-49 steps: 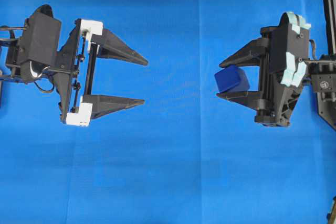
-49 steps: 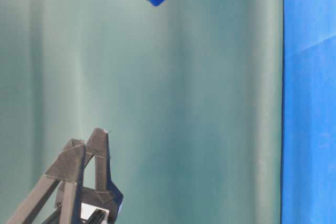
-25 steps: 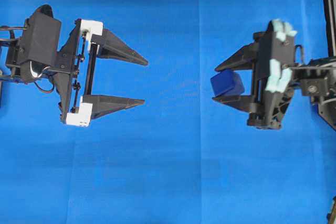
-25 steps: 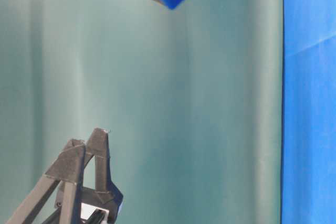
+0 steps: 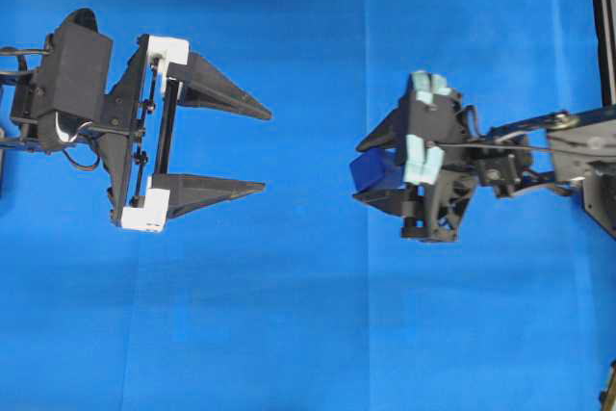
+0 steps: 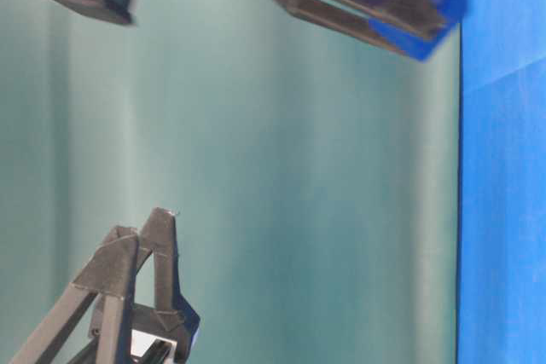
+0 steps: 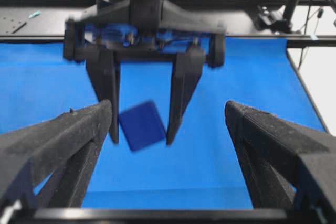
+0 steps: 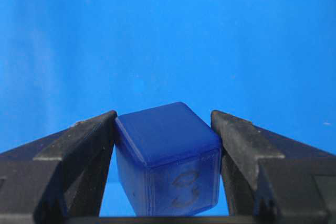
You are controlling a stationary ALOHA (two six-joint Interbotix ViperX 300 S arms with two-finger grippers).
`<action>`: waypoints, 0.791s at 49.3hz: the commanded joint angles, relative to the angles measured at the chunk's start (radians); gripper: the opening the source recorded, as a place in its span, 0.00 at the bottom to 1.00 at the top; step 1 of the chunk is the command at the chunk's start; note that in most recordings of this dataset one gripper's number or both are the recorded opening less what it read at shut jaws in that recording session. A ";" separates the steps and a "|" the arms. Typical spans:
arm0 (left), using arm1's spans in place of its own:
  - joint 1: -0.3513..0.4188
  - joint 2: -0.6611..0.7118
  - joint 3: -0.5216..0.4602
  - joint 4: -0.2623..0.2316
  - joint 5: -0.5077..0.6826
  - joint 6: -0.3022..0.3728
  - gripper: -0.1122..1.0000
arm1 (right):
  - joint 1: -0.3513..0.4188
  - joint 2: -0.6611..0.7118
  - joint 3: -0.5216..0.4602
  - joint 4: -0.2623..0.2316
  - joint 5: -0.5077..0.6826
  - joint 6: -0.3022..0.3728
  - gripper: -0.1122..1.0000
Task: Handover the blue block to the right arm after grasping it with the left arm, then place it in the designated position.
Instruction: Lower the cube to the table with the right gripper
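Navy blue block (image 8: 167,158) — bright blue cloth (image 5: 318,334); black right claw (image 5: 373,172), mint tape patches (image 5: 421,146).

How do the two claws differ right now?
The left gripper stands wide open and holds nothing; the right gripper is clamped on the blue block. The left gripper has white brackets; the right gripper carries pale green tape patches. Both are black, with two pointed fingers, over the blue cloth.

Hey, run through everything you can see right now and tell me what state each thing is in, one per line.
left gripper: open wide, empty, level above the cloth.
right gripper: shut on the blue block, tilted downward.
blue block: clamped between the right gripper's fingers, off the cloth, a marking on its near face.
blue cloth: spread flat, faint fold lines.
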 commanded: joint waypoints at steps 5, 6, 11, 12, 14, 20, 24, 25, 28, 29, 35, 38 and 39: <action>0.003 -0.017 -0.028 0.003 -0.005 0.002 0.93 | -0.029 0.080 0.008 -0.002 -0.146 0.002 0.55; 0.003 -0.017 -0.028 0.003 -0.005 0.002 0.93 | -0.032 0.094 0.011 -0.002 -0.166 0.002 0.55; 0.005 -0.017 -0.028 0.003 -0.005 0.002 0.93 | -0.049 0.152 0.018 0.000 -0.250 0.002 0.55; 0.005 -0.015 -0.028 0.003 -0.005 0.002 0.93 | -0.051 0.163 0.018 -0.002 -0.262 0.002 0.55; 0.006 -0.017 -0.028 0.003 -0.005 0.002 0.93 | -0.057 0.184 0.020 -0.002 -0.285 0.002 0.55; 0.006 -0.015 -0.028 0.003 -0.005 0.002 0.93 | -0.074 0.238 0.014 -0.002 -0.342 0.002 0.55; 0.006 -0.015 -0.028 0.003 -0.005 0.000 0.93 | -0.087 0.268 0.008 -0.002 -0.365 0.002 0.55; 0.006 -0.015 -0.028 0.003 -0.005 0.002 0.93 | -0.091 0.276 0.006 -0.002 -0.371 0.002 0.55; 0.006 -0.015 -0.028 0.003 -0.005 0.002 0.93 | -0.095 0.299 0.002 -0.002 -0.387 0.002 0.55; 0.005 -0.014 -0.028 0.003 -0.003 0.000 0.93 | -0.097 0.307 -0.002 -0.002 -0.391 0.002 0.55; 0.006 -0.015 -0.028 0.003 -0.005 0.000 0.93 | -0.098 0.333 -0.009 0.000 -0.402 0.002 0.55; 0.005 -0.015 -0.028 0.003 -0.005 0.000 0.93 | -0.098 0.339 -0.014 0.000 -0.411 0.002 0.55; 0.006 -0.015 -0.028 0.003 -0.003 0.000 0.93 | -0.098 0.342 -0.015 0.000 -0.416 0.002 0.55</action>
